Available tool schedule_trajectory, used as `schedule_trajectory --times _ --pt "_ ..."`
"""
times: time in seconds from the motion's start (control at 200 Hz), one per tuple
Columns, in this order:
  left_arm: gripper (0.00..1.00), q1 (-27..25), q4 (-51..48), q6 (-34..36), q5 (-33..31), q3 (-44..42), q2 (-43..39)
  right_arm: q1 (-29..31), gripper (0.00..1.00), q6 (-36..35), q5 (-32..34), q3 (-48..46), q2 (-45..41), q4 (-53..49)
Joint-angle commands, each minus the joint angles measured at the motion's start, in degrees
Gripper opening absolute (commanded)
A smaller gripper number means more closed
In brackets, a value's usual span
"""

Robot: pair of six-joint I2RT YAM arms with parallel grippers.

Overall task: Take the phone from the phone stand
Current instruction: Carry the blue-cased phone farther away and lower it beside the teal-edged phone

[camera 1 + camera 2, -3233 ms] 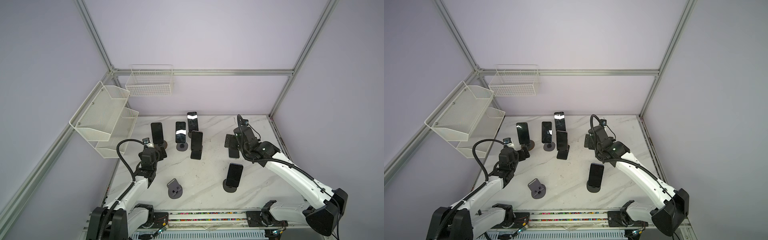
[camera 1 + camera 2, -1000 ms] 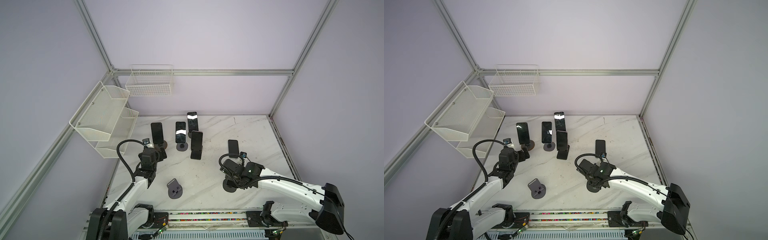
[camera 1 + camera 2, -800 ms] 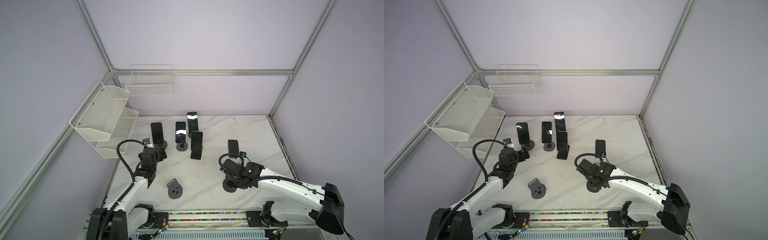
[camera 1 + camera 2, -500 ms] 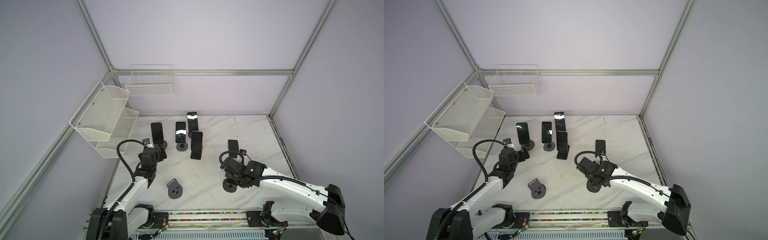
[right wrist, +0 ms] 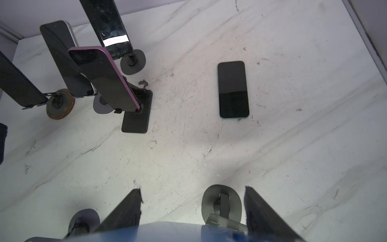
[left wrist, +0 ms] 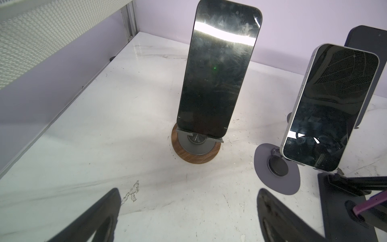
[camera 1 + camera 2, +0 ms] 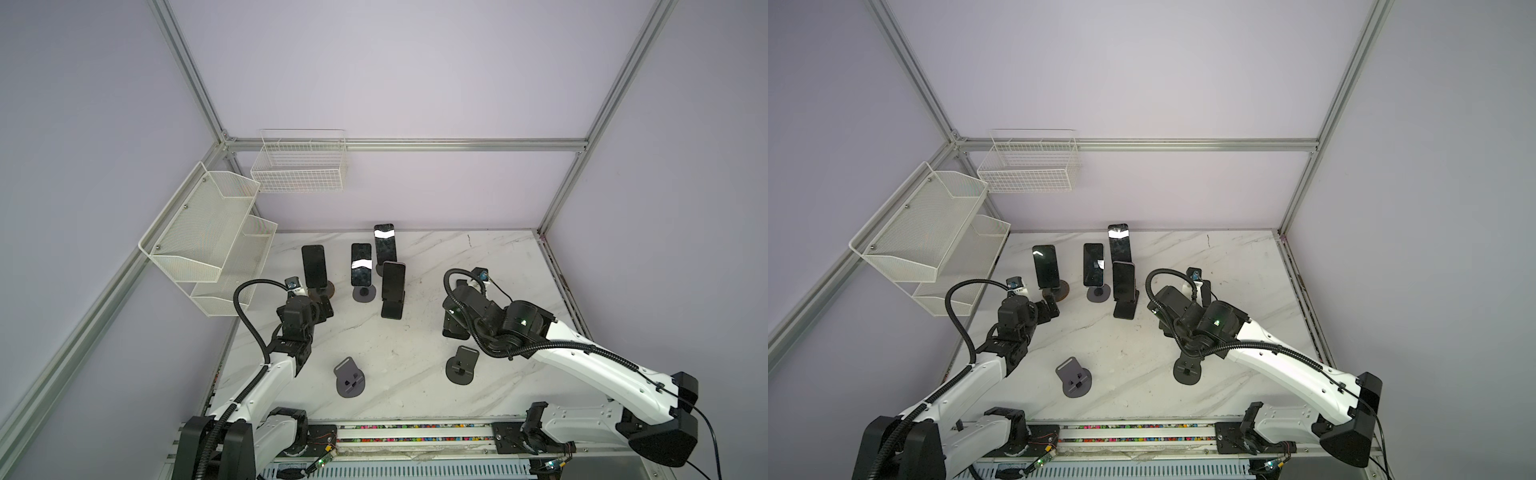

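Phone (image 5: 167, 231) sat clamped in the right gripper's (image 5: 192, 189) closed jaws, lifted clear of the empty grey stand (image 7: 460, 368) just beneath them, so it probably next needed laying on the marble ahead; left gripper (image 6: 188, 191) hung wide open, empty.

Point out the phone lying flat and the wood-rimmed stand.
flat phone (image 5: 233, 90), right wrist view, middle of its dark screen.
wood-rimmed stand (image 6: 194, 159), left wrist view, front of its wooden rim.
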Motion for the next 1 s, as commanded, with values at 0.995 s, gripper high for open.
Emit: schedule_trajectory --times 0.995 --pt "1.0 -0.4 0.8 -0.4 -1.0 0.2 -0.2 -26.0 0.67 -29.7 -27.9 10.1 30.2 15.9"
